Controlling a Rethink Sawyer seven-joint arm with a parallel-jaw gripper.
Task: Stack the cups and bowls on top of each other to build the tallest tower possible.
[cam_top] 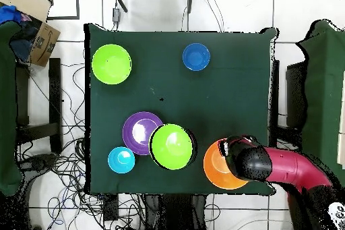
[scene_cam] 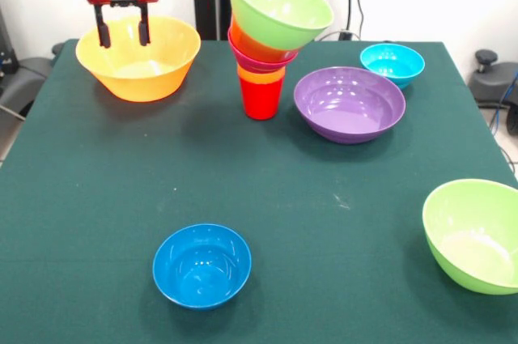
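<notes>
Fingers [scene_cam: 122,35] spread over yellow-orange bowl [scene_cam: 150,77]; overhead, arm hides them.

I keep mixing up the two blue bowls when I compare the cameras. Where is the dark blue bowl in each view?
Front view: the dark blue bowl sits low and left of centre, alone on the green cloth.
Overhead view: the dark blue bowl lies near the table's top edge, right of centre.
Shared landmark: the purple bowl, which has the light blue bowl beside it, far from the dark one.
</notes>
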